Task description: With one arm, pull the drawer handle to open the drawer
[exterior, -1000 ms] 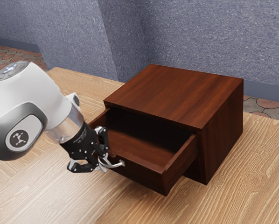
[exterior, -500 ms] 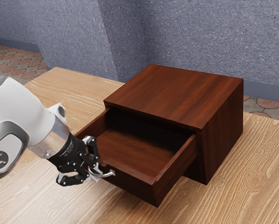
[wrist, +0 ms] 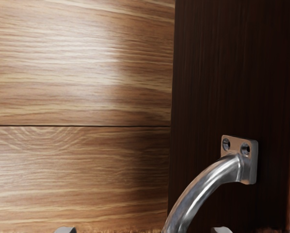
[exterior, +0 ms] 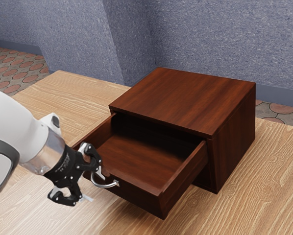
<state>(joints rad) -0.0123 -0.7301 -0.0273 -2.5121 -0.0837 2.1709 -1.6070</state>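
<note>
The drawer [exterior: 146,161], well out of the cabinet [exterior: 185,98] toward 7 o'clock in the exterior view, may stall on any pull from here, because the gripper [exterior: 94,187] has its jaws wide around the handle [exterior: 106,183], clamping nothing, and could slip off.

The cabinet [exterior: 185,98] and its drawer [exterior: 136,156] are dark reddish-brown wood with fine straight grain. The handle [wrist: 203,191] is brushed silver. The table [exterior: 264,196] is pale honey wood with wavy grain. The arm [exterior: 14,127] is white and grey, the gripper [exterior: 90,185] black. The wall [exterior: 210,34] is speckled blue-grey; the floor [exterior: 14,68] looks like terracotta tiling, perhaps rounded.
</note>
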